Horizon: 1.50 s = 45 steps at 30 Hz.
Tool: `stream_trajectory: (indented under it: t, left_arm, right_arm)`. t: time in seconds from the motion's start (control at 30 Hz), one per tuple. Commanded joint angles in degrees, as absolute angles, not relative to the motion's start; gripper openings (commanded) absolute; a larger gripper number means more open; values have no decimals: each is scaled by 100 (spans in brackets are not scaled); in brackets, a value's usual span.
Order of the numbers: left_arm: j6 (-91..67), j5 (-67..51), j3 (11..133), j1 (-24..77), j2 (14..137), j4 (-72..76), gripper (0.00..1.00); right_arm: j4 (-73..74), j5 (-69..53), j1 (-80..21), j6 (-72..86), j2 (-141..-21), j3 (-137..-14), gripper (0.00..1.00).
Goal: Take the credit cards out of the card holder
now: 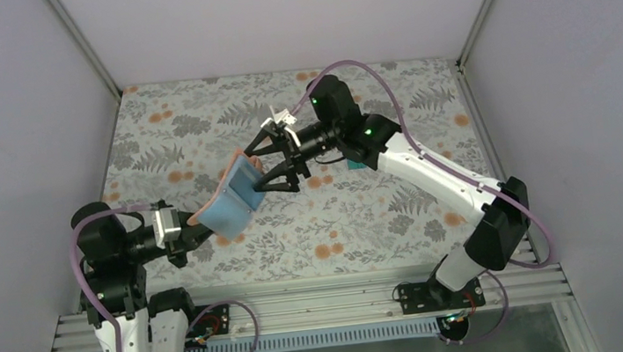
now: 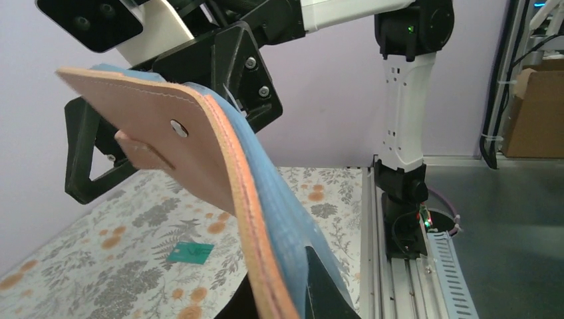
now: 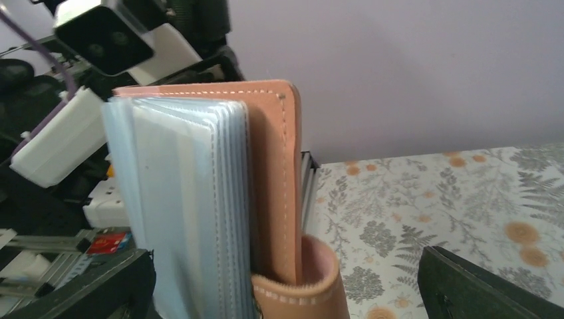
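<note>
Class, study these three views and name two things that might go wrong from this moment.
1. The left gripper holds the card holder in the air by one end only; a pull from the open right gripper may tug it loose.
2. Its sleeves lie packed tight, so a finger might snag or bend them.

Card holder inside spread right pincer

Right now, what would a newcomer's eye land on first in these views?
First the card holder, held up over the floral table by the left pincer, its light blue sleeves packed together. The right pincer stands wide open around its free end. One teal card lies flat on the table near the right arm.
</note>
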<state>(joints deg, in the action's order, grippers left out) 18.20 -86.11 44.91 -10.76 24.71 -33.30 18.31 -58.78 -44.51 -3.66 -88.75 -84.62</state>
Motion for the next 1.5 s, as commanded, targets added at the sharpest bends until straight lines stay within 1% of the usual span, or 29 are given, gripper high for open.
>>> stream_trajectory:
  t: [0.0,0.07,0.1,0.13,0.17,0.2,0.23,0.3,0.33,0.37,0.4,0.47,0.53,0.6,0.63,0.7,0.77,0.8,0.83,0.9,0.97,1.03,1.17,1.3,1.47]
  left_arm:
    - [2577,-9358,4518,-1098,2541,-3597,2]
    - [2587,-9336,4552,-1094,2549,-3622,2]
    - [2599,-9336,4576,-1097,2543,-3662,2]
    - [2594,-9322,4572,-1097,2538,-3680,2]
    - [2586,-9311,4558,-1095,2526,-3678,2]
    - [2573,-9301,4547,-1093,2515,-3668,2]
    - [2556,-9291,4543,-1098,2520,-3653,2]
    - [2519,-9238,4572,-1098,2540,-3648,2]
    - [2484,-9180,4601,-1099,2550,-3647,2]
    - [2459,-9109,4612,-1094,2558,-3651,3]
    - [2417,-9053,4607,-1098,2557,-3619,6]
    - [2294,-8957,4562,-1103,2545,-3496,39]
    - [1999,-8821,4517,-1102,2545,-3275,67]
    - [1647,-8613,4480,-1103,2565,-3008,92]
    - [1436,-8434,4456,-1107,2576,-2850,99]
    - [829,-7846,4360,-1106,2568,-2436,100]
    - [241,-6737,4219,-1107,2575,-2030,100]
    - [-30,-6101,4175,-1107,2600,-1943,100]
    - [-191,-5875,4159,-1103,2668,-1871,100]
    - [-550,-6011,4146,-1099,2756,-1527,100]
    - [-944,-6101,4163,-1077,2788,-1199,100]
    - [-993,-6066,4187,-1055,2858,-1185,100]
    - [-927,-5899,4155,-1041,2948,-1513,100]
    - [-1202,-6232,4042,-1046,2906,-1228,100]
    - [-1134,-6605,3987,-1031,2902,-1172,100]
  right_arm:
    - [2110,-6489,-4605,-845,-8879,-8622,99]
    - [2384,-6466,-4743,-1065,-8974,-8747,98]
    - [2454,-6475,-4805,-1133,-8998,-8749,96]
    - [2502,-6512,-4834,-1172,-9033,-8744,92]
    - [2568,-6564,-4860,-1210,-9074,-8777,86]
    - [2666,-6606,-4891,-1253,-9120,-8823,77]
    - [2761,-6648,-4919,-1284,-9163,-8883,63]
    - [2888,-6623,-4938,-1329,-9175,-8941,31]
    - [2892,-6566,-4932,-1358,-9136,-8905,16]
    - [2861,-6478,-4930,-1379,-9061,-8844,6]
    - [2744,-6375,-4911,-1358,-8970,-8748,4]
    - [2437,-5954,-4828,-1050,-8782,-8541,4]
    - [2226,-5467,-4671,-671,-8649,-8411,4]
    - [2042,-4997,-4496,-277,-8536,-8282,4]
    - [1990,-4639,-4442,-69,-8471,-8238,4]
    - [2091,-3585,-4449,313,-8475,-8319,4]
    - [2212,-2393,-4587,587,-8507,-8523,4]
    - [2207,-2093,-4692,645,-8515,-8562,4]
    - [2111,-2003,-4804,650,-8518,-8557,4]
    - [1765,-2209,-4986,625,-8483,-8462,4]
    - [1622,-2067,-5137,638,-8501,-8497,4]
    - [1608,-2001,-5213,604,-8518,-8573,4]
    - [1523,-2937,-5231,283,-8526,-8603,4]
    - [1613,-3356,-5233,30,-8542,-8577,4]
    - [1525,-4142,-5235,-233,-8429,-8466,4]
